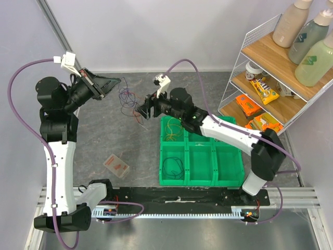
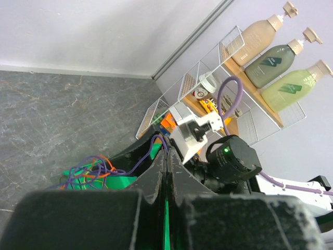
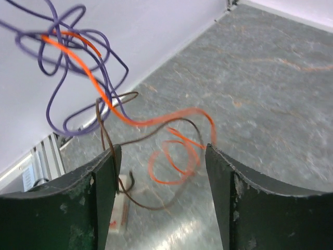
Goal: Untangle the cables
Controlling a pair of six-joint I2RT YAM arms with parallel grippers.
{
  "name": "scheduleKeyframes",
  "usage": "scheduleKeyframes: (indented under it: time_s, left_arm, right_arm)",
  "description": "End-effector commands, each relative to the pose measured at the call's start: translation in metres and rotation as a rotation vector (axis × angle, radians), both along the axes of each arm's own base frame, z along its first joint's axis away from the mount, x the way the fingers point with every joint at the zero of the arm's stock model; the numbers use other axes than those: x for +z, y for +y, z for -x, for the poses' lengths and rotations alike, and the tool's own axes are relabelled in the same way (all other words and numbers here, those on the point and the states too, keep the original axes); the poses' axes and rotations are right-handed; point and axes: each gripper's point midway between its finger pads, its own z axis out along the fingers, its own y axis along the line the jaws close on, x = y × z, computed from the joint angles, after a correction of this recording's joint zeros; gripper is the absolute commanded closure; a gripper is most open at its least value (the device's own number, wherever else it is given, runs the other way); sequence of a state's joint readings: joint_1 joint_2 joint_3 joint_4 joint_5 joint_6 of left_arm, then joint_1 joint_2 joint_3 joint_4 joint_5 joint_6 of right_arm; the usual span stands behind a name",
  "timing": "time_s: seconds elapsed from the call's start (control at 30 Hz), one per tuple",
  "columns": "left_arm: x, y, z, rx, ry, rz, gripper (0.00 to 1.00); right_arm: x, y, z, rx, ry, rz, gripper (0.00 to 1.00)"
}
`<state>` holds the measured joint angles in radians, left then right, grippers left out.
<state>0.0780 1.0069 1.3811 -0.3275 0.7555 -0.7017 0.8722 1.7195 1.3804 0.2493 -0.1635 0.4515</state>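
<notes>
The cables (image 1: pixel 127 99) hang as a small tangle of purple, orange and dark wires between the two grippers, above the table. My left gripper (image 1: pixel 114 82) is shut on them. In the left wrist view a purple wire (image 2: pixel 136 162) runs into the closed tips of the left gripper (image 2: pixel 166 151), and the bundle (image 2: pixel 83 174) dangles to its left. My right gripper (image 1: pixel 143 111) is open just right of the tangle. In the right wrist view an orange loop (image 3: pixel 174 156) and a brown wire (image 3: pixel 104 130) hang between the spread fingers of the right gripper (image 3: pixel 161 156), with purple loops (image 3: pixel 78 67) above.
A green compartment tray (image 1: pixel 228 177) lies under the right arm, with a yellow wire (image 1: pixel 174 133) and a dark wire (image 1: pixel 173 166) in two of its left cells. A small clear box (image 1: pixel 116 165) lies on the table. A wire shelf (image 1: pixel 270 73) with bottles and snacks stands at the right.
</notes>
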Motion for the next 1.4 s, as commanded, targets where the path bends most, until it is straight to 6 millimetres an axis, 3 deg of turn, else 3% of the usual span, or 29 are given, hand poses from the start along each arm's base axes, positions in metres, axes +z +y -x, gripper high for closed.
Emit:
scheduleKeyframes:
  time_s: [0.0,0.13,0.3,0.43,0.63,0.77,0.83,0.9,1.03,1.2,1.37]
  left_arm:
    - [0.012,-0.006,0.015,-0.045,-0.028,0.003,0.98]
    - [0.011,-0.007,0.015,-0.055,-0.029,0.011,0.98]
    - [0.016,-0.011,0.017,-0.083,-0.039,0.024,0.98]
    - [0.016,-0.012,0.020,-0.092,-0.039,0.023,0.98]
    - [0.017,-0.014,0.020,-0.108,-0.034,0.035,0.98]
    - [0.019,-0.015,0.021,-0.117,-0.030,0.040,0.98]
    - [0.019,-0.014,0.021,-0.115,-0.032,0.038,0.98]
    - [0.014,-0.012,0.017,-0.094,-0.026,0.028,0.98]
    - [-0.025,0.014,-0.011,0.105,0.061,-0.011,0.98]
    - [-0.122,0.079,-0.056,0.508,0.269,-0.060,0.98]
    - [-0.220,0.131,-0.070,0.698,0.538,-0.043,0.98]
  right_arm:
    - [0.033,-0.040,0.019,-0.053,-0.081,-0.020,0.24]
    - [0.021,-0.053,0.025,-0.052,-0.105,0.026,0.14]
    - [0.024,-0.047,0.028,-0.018,-0.113,0.001,0.14]
    - [0.016,-0.067,0.008,-0.162,-0.096,0.031,0.19]
    - [0.008,-0.049,-0.001,-0.109,-0.148,0.075,0.25]
    - [0.015,-0.035,-0.006,-0.094,-0.156,0.038,0.28]
    - [0.015,-0.034,-0.012,-0.132,-0.154,0.029,0.39]
    - [0.019,-0.042,-0.021,-0.211,-0.147,0.023,0.63]
    - [0.040,-0.061,-0.025,-0.307,-0.139,0.018,0.99]
    - [0.078,-0.118,-0.021,-0.507,-0.151,-0.010,1.00]
    - [0.122,-0.180,-0.009,-0.686,-0.190,-0.044,1.00]
